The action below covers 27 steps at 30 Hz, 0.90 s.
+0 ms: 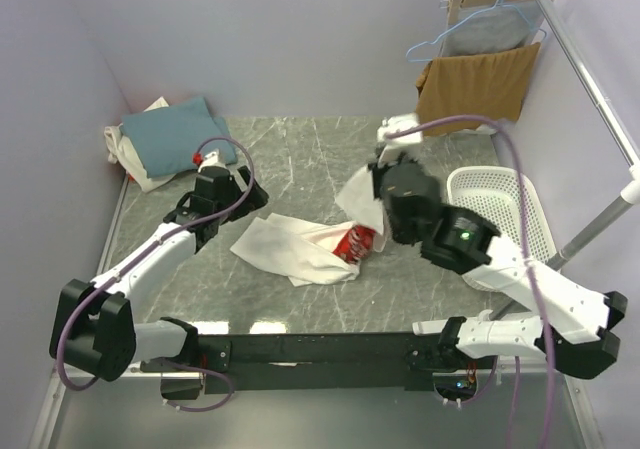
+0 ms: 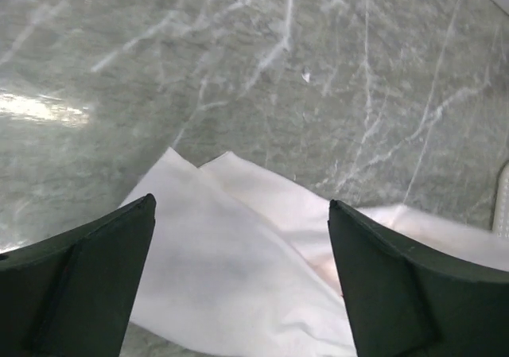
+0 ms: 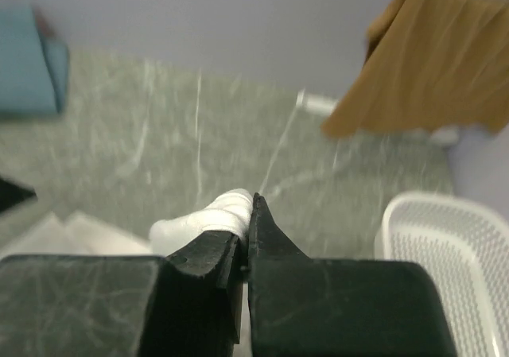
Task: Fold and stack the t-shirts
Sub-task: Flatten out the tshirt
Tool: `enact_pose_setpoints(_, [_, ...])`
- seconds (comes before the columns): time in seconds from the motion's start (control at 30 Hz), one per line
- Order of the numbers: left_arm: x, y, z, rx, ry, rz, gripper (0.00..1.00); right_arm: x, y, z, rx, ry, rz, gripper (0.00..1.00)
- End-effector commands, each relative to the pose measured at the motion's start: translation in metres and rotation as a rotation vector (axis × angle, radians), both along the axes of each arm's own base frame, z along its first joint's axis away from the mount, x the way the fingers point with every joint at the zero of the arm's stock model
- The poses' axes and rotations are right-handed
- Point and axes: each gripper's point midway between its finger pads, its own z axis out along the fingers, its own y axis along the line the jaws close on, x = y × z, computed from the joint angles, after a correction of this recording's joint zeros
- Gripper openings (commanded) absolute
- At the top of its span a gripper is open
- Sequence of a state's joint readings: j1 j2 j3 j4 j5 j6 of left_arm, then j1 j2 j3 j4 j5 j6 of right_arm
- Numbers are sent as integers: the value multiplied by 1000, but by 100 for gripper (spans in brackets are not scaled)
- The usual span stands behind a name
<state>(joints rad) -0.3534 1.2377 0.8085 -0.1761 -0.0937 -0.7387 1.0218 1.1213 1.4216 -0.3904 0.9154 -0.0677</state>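
Note:
A white t-shirt (image 1: 290,249) with a red print (image 1: 358,241) lies crumpled in the middle of the table. My right gripper (image 1: 383,169) is shut on a bunched edge of it (image 3: 221,212) and holds that part (image 1: 355,194) up off the table; in the right wrist view the gripper (image 3: 248,206) pinches the fold tight. My left gripper (image 1: 248,201) hovers open over the shirt's left corner (image 2: 231,246), the cloth showing between the wide-apart fingers (image 2: 87,277) of the gripper (image 2: 242,202). A folded teal-blue t-shirt (image 1: 175,134) rests on an off-white one (image 1: 135,164) at the back left.
A white mesh basket (image 1: 495,204) stands at the right edge, also seen in the right wrist view (image 3: 453,261). A tan-brown cloth (image 1: 478,84) and a grey garment on a blue hanger (image 1: 480,29) hang on a rack at the back right. A metal pole (image 1: 590,89) runs along the right.

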Motion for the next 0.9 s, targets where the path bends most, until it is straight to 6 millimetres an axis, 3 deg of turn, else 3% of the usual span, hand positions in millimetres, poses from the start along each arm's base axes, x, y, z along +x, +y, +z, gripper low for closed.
enact_pose_setpoints(0.0, [-13,-19,-24,-51,30,-115,91,-10,6,-94,44,219,-32,0])
enact_pose_setpoints(0.07, [-28,-30,-44,-79,67,-169,91,-18,1,-120,47,280,-44,0])
enact_pose_setpoints(0.2, [-44,-41,-66,-60,124,-226,94,-29,-11,-144,76,323,-63,0])
enact_pose_setpoints(0.4, [-19,-40,-78,39,151,-188,97,-34,-15,-158,98,347,-72,0])
enact_pose_setpoints(0.53, [10,-44,-68,82,119,-166,98,-35,-12,-162,108,353,-60,0])
enact_pose_setpoints(0.7, [31,-43,-58,122,88,-141,97,-35,-7,-174,104,374,-47,0])
enact_pose_setpoints(0.87, [33,-49,-84,163,155,-166,93,-34,-5,-182,82,387,-44,0])
